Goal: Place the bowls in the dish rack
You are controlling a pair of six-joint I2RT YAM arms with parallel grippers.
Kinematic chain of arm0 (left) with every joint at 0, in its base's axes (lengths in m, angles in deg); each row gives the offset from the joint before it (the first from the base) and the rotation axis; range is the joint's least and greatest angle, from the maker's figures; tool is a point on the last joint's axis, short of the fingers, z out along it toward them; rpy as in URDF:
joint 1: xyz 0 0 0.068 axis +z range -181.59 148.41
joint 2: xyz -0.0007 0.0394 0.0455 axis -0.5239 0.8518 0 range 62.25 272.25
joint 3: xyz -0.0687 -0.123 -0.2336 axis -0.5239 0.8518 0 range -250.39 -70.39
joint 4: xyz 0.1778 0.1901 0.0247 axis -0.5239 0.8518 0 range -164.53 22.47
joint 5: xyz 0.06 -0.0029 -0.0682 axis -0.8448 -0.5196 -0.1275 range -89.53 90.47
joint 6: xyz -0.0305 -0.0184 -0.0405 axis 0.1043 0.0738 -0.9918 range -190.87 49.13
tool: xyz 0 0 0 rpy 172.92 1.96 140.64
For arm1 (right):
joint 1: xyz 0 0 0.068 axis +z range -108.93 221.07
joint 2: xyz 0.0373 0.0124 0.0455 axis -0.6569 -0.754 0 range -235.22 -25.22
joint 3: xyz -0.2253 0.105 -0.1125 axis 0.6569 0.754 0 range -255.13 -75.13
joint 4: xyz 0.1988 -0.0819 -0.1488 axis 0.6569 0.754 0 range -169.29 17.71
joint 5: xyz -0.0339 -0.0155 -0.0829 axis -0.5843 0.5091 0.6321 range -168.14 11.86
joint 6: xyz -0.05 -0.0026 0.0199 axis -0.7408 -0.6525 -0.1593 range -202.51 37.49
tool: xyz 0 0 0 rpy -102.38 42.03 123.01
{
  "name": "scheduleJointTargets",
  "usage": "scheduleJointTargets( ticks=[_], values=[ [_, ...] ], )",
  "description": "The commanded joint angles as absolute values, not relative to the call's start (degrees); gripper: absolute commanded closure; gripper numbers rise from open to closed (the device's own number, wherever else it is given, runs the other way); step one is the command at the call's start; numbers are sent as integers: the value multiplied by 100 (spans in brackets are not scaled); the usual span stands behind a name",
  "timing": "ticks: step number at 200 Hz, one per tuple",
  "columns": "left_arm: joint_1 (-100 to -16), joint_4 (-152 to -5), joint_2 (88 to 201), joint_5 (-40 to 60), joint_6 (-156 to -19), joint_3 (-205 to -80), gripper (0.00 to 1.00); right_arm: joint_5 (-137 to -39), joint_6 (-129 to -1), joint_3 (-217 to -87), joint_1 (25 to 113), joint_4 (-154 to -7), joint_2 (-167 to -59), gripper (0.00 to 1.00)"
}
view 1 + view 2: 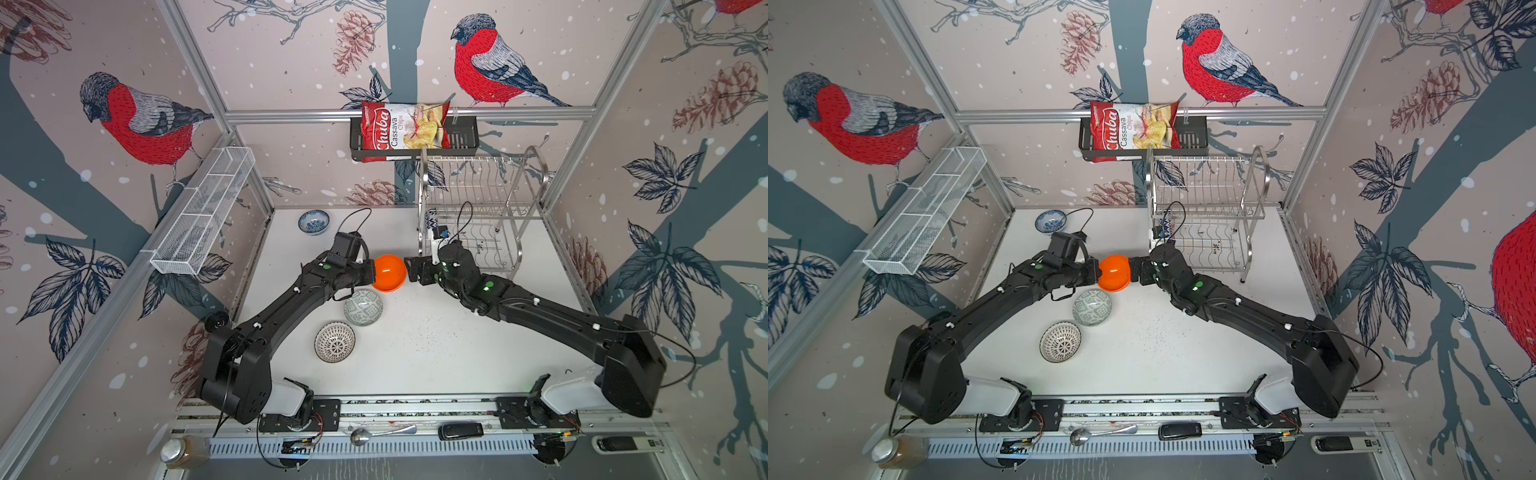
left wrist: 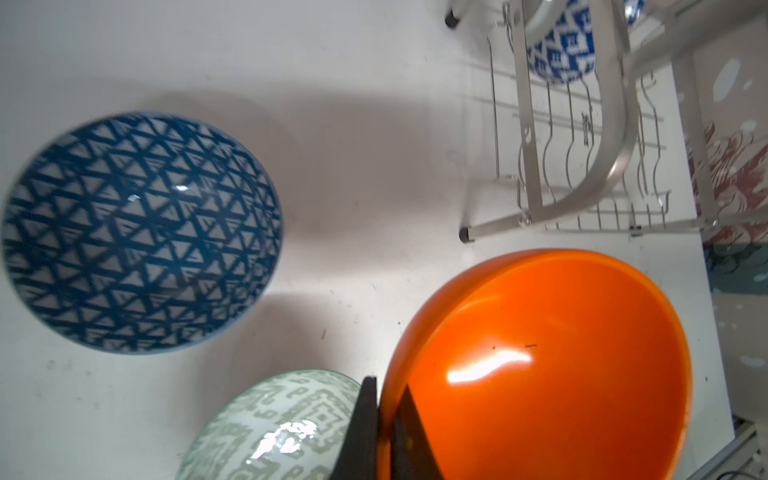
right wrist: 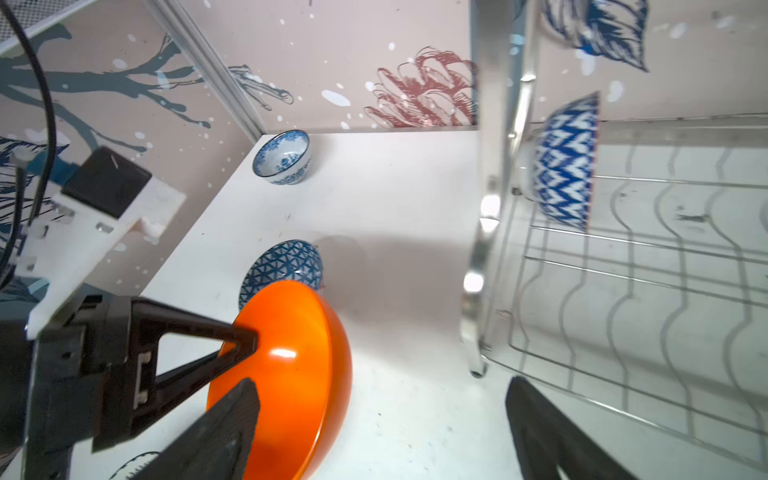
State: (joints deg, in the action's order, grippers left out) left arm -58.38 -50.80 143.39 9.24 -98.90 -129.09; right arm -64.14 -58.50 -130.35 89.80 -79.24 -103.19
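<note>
My left gripper [image 2: 384, 390] is shut on the rim of the orange bowl [image 1: 388, 273], held tilted above mid-table. My right gripper [image 3: 380, 386] stands open at the bowl's right side, one finger before its hollow and the other towards the dish rack [image 1: 478, 208]. A blue zigzag bowl [image 3: 565, 166] stands on edge in the rack's lower tier. The blue triangle-patterned bowl [image 2: 141, 232] lies on the table, hidden under my left arm in both top views. The grey-green bowl [image 1: 363, 307] and the dotted white bowl [image 1: 334, 342] sit nearer the front. The blue-floral bowl [image 1: 313, 221] is at the back left.
A black basket [image 1: 461, 137] with a chips bag [image 1: 401, 126] hangs on the back wall above the rack. A long white mesh basket [image 1: 203, 212] hangs on the left wall. A spoon [image 1: 380, 434], a jar [image 1: 185, 451] and a black device [image 1: 460, 431] lie by the front rail.
</note>
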Motion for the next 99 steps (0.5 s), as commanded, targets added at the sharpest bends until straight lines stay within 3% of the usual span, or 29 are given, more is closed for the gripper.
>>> scheduleJointTargets(
  ticks=[1, 44, 99],
  values=[
    [-6215, -5149, 14464, 522, -10063, -12910, 100, -6100, -5704, -12494, 8730, -7655, -9737, 6],
    [-7030, -5269, 15268, 494, -10270, -13149, 100, -6094, -5733, -11597, 8351, -7651, -8643, 6],
    [-7456, -5365, 15765, 432, -10338, -13265, 100, -6233, -5640, -11335, 8307, -7266, -8603, 5]
  ],
)
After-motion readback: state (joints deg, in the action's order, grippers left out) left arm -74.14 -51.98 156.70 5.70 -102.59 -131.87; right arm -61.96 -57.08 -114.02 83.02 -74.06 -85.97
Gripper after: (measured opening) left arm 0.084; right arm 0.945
